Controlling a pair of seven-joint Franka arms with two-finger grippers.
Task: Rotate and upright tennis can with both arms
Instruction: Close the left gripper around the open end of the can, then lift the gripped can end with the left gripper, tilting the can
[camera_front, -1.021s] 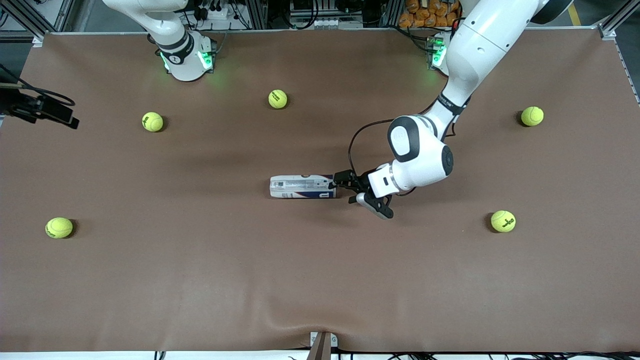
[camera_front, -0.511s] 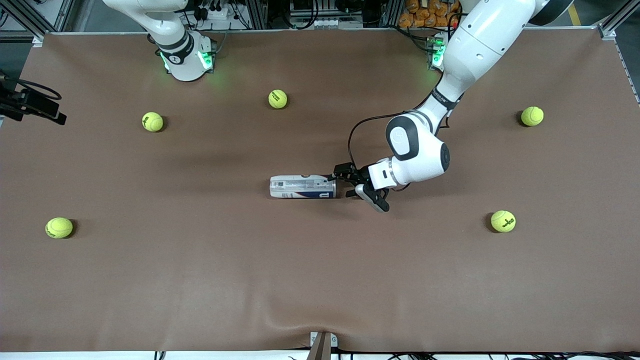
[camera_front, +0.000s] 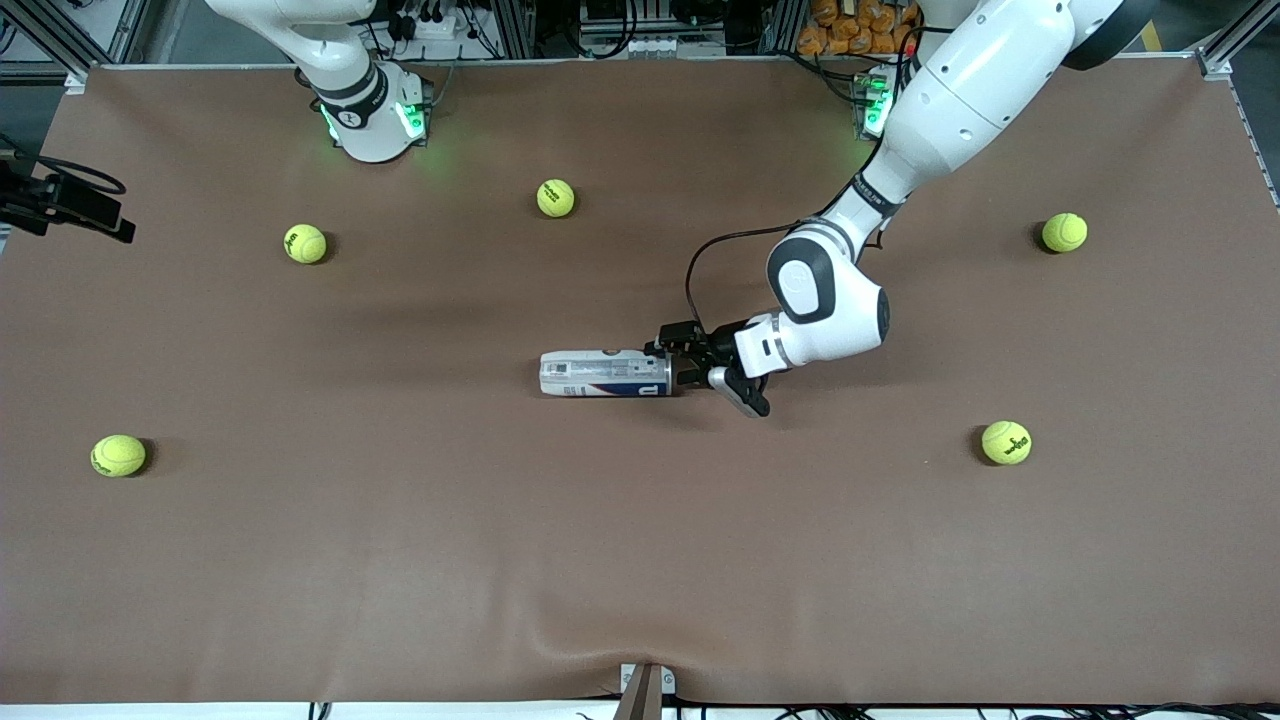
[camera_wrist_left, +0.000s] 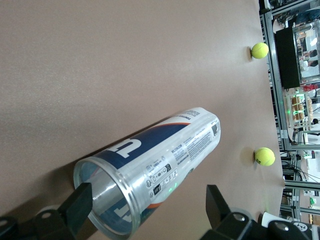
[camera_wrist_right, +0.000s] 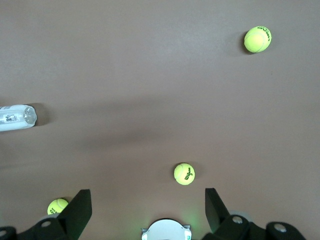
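Observation:
The tennis can (camera_front: 605, 373) lies on its side in the middle of the brown table, its silver-rimmed open end toward the left arm's end. My left gripper (camera_front: 678, 368) is low at that end, open. In the left wrist view the can (camera_wrist_left: 160, 170) has its rim beside one finger (camera_wrist_left: 80, 207), while the other finger (camera_wrist_left: 216, 202) stands well clear; nothing is gripped. My right gripper (camera_front: 70, 205) hangs high over the table's edge at the right arm's end, open and empty (camera_wrist_right: 147, 200), and the can (camera_wrist_right: 15, 117) shows far off in its wrist view.
Several yellow-green tennis balls lie scattered on the table: one (camera_front: 555, 197) near the bases, one (camera_front: 305, 243) and one (camera_front: 118, 455) toward the right arm's end, one (camera_front: 1064, 232) and one (camera_front: 1006, 442) toward the left arm's end. The cloth bulges at the table's edge nearest the front camera (camera_front: 560, 625).
My left gripper has slid along the table toward the can and now reaches its rim. The can has not moved. The right gripper has shifted slightly at the table's edge.

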